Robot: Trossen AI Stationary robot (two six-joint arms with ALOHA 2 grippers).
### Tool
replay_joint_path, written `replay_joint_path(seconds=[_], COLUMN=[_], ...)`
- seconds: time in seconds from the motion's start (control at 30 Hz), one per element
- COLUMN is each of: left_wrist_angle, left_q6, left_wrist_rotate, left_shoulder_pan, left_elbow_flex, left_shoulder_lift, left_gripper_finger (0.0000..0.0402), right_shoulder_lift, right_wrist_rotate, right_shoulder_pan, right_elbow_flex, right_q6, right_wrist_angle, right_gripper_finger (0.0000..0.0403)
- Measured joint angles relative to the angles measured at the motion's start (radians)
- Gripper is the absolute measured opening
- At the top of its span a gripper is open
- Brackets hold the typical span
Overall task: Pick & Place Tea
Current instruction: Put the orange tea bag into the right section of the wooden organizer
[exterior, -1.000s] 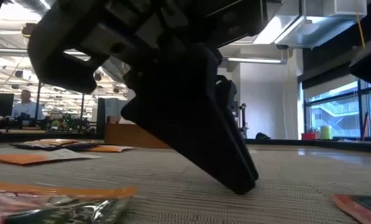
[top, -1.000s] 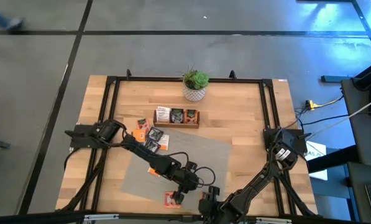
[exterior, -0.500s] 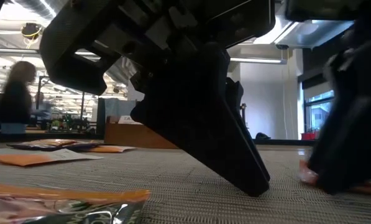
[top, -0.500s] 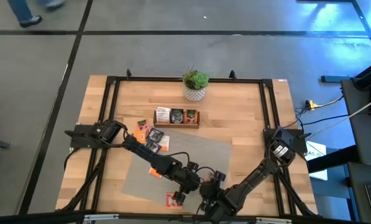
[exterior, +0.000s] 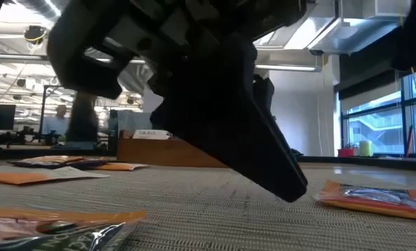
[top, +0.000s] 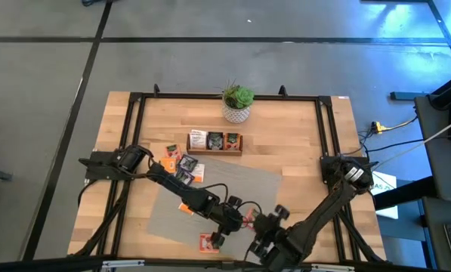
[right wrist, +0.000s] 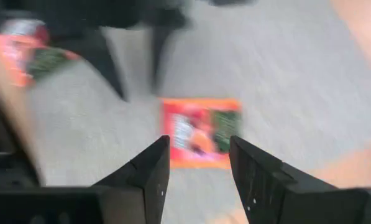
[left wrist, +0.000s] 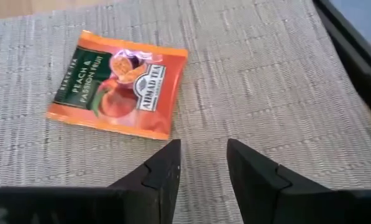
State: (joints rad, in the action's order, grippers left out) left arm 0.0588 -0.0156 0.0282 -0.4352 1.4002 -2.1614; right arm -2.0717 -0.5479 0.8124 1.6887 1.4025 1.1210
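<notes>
- Left gripper (top: 227,224) low over the grey mat (top: 267,185), near the bench (top: 301,136) front edge; fingers (left wrist: 163,177) a narrow gap apart, nothing between them.
- In the left wrist view an orange tea packet (left wrist: 118,83) lies flat on the mat just ahead of the tips, not touched.
- Right gripper (top: 261,240) just beside the left one, also at the front edge; fingers (right wrist: 149,171) apart w/ a clear gap, holding nothing.
- Right wrist view: an orange-red packet (right wrist: 201,132) flat on the mat ahead of the fingers, blurred, so can't read it.
- High view: one orange-red packet (top: 209,242) at the mat's front edge by the left gripper, another orange one (top: 247,219) between the two grippers.
- Loose pile of packets (top: 183,168) at the mat's far left corner, orange and dark ones mixed.
- Wooden tray (top: 214,141) sits beyond the mat w/ packets in its compartments; potted plant (top: 237,102) behind it.
- Low view: a dark gripper finger (exterior: 260,150) tip down to the mat, an orange packet (exterior: 375,199) flat beside it; a person (exterior: 79,125) far off in the room.
</notes>
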Motion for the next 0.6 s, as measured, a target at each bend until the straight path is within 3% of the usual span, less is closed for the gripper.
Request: replay_joint_path(seconds=[0.17,0.37,0.5,0.6], left_wrist_angle=[-0.055,-0.095,-0.112,-0.109], left_q6=[0.003,0.004,0.004,0.004], left_wrist_rotate=[0.004,0.004,0.004,0.004], left_shoulder_pan=[0.006,0.005,0.012,0.015], left_elbow_flex=[0.001,0.003,0.003,0.003], left_shoulder_lift=[0.0,0.0,0.0,0.0], left_gripper_finger=[0.0128,0.0127,0.0127,0.0127], right_shoulder_lift=[0.044,0.143,0.279,0.394], right_wrist_rotate=[0.023,0.095,0.097,0.096], right_shoulder_pan=[0.015,0.009,-0.008,-0.011], right_elbow_flex=[-0.052,-0.22,-0.422,-0.611], right_q6=[0.083,0.116,0.111,0.106], right_wrist_angle=[0.114,0.079,-0.093,-0.347], right_gripper_finger=[0.0168,0.0168,0.0168,0.0168])
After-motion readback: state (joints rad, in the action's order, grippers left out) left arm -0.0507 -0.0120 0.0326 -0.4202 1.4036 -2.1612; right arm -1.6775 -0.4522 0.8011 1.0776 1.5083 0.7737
